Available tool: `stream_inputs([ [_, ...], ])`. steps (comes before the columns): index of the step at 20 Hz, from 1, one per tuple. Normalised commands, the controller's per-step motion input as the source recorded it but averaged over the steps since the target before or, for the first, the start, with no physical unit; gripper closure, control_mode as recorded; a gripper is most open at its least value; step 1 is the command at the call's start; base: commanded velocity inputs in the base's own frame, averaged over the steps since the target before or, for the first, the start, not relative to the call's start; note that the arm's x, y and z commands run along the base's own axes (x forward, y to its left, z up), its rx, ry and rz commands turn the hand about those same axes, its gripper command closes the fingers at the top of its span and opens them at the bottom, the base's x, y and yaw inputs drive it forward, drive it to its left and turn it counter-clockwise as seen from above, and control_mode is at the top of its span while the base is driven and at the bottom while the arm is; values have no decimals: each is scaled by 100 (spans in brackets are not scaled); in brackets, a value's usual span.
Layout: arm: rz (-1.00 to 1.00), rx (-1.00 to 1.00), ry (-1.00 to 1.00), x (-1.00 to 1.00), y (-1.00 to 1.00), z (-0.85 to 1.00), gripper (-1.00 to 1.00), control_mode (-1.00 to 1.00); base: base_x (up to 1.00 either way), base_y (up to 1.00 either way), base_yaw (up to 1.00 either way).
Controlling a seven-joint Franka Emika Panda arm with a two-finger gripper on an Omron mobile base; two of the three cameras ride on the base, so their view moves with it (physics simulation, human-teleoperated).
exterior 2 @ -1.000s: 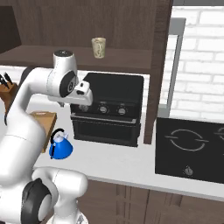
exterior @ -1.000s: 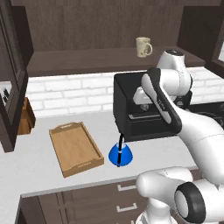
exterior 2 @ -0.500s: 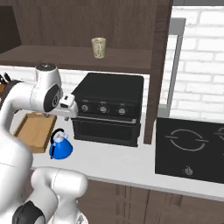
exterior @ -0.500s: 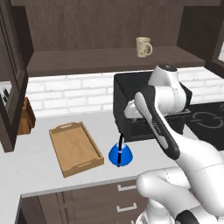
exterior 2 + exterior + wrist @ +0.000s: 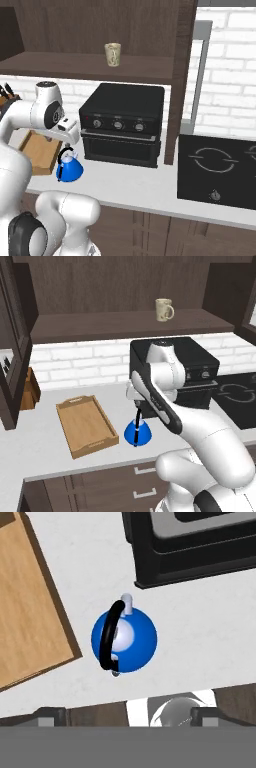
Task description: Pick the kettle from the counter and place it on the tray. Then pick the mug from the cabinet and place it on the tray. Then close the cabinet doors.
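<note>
The blue kettle (image 5: 137, 433) stands upright on the light counter (image 5: 50, 451), just right of the wooden tray (image 5: 86, 424). My gripper (image 5: 136, 404) hangs directly above the kettle's black handle, open and holding nothing. In the hand view the kettle (image 5: 125, 637) lies centred between my two fingertips (image 5: 50, 714), with the tray (image 5: 25, 612) to its left. From the right base view the gripper (image 5: 67, 139) sits over the kettle (image 5: 69, 168). The beige mug (image 5: 163, 309) stands on the cabinet shelf (image 5: 125, 323). The cabinet doors (image 5: 10, 356) stand open.
A black countertop oven (image 5: 195, 363) sits close behind and to the right of the kettle. A knife block (image 5: 30, 388) stands at the far left by the wall. A black hob (image 5: 220, 170) lies to the right of the oven.
The arm has swung left and down from in front of the oven, so the hand now hangs over the kettle. The jaws have stayed open.
</note>
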Motion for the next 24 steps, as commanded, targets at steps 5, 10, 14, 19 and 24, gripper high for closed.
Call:
stream_inputs([
  [5, -6, 0, 10, 24, 21, -35, -100, -100, 0, 0, 0],
  [10, 0, -8, -1, 9, 2, -32, -100, -100, 0, 0, 0],
  [14, 0, -4, -1, 15, 0, -27, -100, -100, 0, 0, 0],
  [19, 0, -1, 0, 25, 0, -21, -100, -100, 0, 0, 0],
  [24, 0, 0, 0, 21, 0, -20, -100, -100, 0, 0, 0],
])
